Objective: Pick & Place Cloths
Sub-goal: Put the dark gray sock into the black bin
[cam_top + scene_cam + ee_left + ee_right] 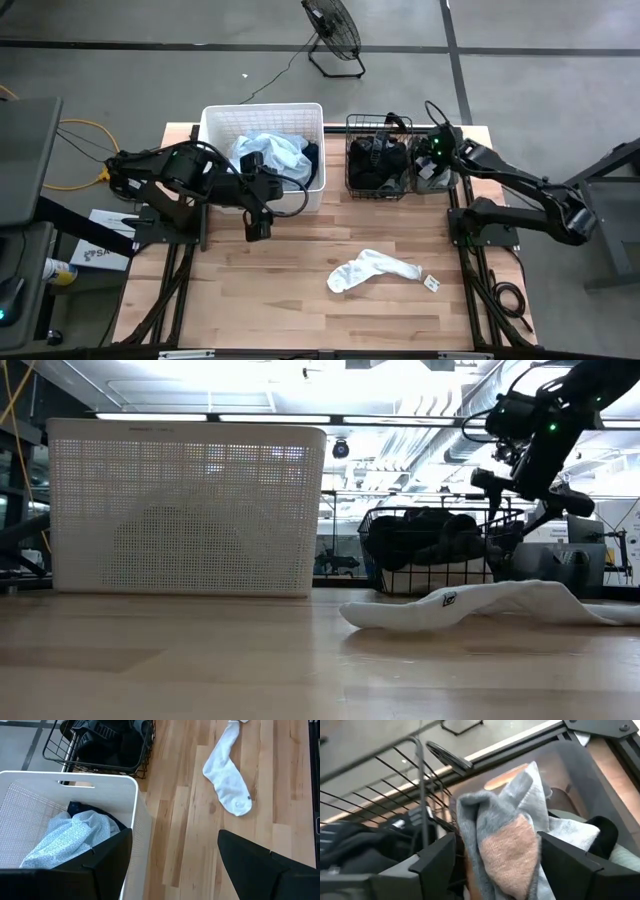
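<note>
A white sock [372, 270] [480, 603] [227, 775] lies flat on the wooden table, with a small tag [432, 283] beside it. A light blue cloth [270, 152] [70, 840] and a navy one [90, 809] lie in the white tub [262, 108]. Black cloths [375, 158] fill the wire basket [350, 150]. My left gripper [258, 222] [175, 855] hovers open at the tub's near wall. My right gripper [437, 150] [497, 865] is open above a grey bin [436, 178] next to the basket, and a grey cloth [505, 820] with a tan inner side stands between its fingers. My right gripper has the grey cloth's bunched upper part [520, 795] filling the gap between its open fingers, which point down into the bin. Whether the fingers touch the cloth, I cannot tell. The cloth's lower part rests on other cloths in the bin.
The tub [185, 510] and the wire basket [430, 550] stand side by side along the table's far edge. Bare wood lies around the sock in the near half. A fan [335, 30] stands on the floor beyond the table.
</note>
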Available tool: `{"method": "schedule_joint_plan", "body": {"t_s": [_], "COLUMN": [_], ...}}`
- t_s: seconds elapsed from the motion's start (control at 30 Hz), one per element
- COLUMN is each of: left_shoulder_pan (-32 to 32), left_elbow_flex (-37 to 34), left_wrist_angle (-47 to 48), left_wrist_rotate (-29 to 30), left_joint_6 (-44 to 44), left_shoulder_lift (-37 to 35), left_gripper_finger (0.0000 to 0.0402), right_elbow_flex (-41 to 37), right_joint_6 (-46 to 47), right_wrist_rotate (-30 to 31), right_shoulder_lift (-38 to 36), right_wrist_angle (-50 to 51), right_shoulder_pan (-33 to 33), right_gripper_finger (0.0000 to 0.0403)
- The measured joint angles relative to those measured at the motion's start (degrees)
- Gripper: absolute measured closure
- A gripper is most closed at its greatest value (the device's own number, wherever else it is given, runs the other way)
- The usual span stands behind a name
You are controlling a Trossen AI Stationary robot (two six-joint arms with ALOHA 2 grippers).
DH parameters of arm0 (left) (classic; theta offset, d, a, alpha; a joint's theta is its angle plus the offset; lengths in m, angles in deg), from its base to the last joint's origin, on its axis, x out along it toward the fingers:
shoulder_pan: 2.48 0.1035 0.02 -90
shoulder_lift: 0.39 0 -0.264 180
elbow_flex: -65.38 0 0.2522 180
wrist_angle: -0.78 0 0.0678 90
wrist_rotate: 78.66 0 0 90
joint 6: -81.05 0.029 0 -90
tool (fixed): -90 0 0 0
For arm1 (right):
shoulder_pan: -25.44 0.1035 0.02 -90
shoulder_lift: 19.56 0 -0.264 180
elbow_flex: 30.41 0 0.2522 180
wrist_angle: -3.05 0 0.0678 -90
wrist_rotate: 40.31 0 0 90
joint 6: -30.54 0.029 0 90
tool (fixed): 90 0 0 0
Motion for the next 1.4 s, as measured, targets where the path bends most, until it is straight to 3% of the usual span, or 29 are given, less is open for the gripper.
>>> {"method": "schedule_joint_plan", "body": {"t_s": [0.17,0.33,0.47,0.7,0.93,1.4], "left_shoulder_pan": [0.0,0.0,0.0,0.0,0.0,0.0], "left_elbow_flex": [0.0,0.0,0.0,0.0,0.0,0.0], "left_wrist_angle": [0.0,0.0,0.0,0.0,0.0,0.9], "left_wrist_rotate": [-0.1,-0.1,-0.1,-0.1,-0.1,-0.2], "left_joint_6": [-0.5,-0.5,-0.5,-0.5,-0.5,-0.5], "left_shoulder_lift": [0.0,0.0,0.0,0.0,0.0,0.0], "left_gripper_finger": [0.0113,0.0113,0.0113,0.0113,0.0113,0.0113], "right_elbow_flex": [0.0,0.1,0.1,0.1,0.1,0.1], "right_joint_6": [0.0,-0.9,-2.3,-6.3,-6.1,-4.9], "right_wrist_rotate": [0.9,2.0,1.6,-3.4,-5.6,-1.4], "right_shoulder_lift": [-3.2,-3.9,-2.6,-2.8,-2.1,-2.0], "right_wrist_angle": [0.1,1.9,4.7,1.9,0.8,-4.5], "right_shoulder_pan": [0.0,0.0,0.0,0.1,1.8,3.0], "right_gripper_finger": [0.0155,0.0201,0.0257,0.0391,0.0399,0.0399]}}
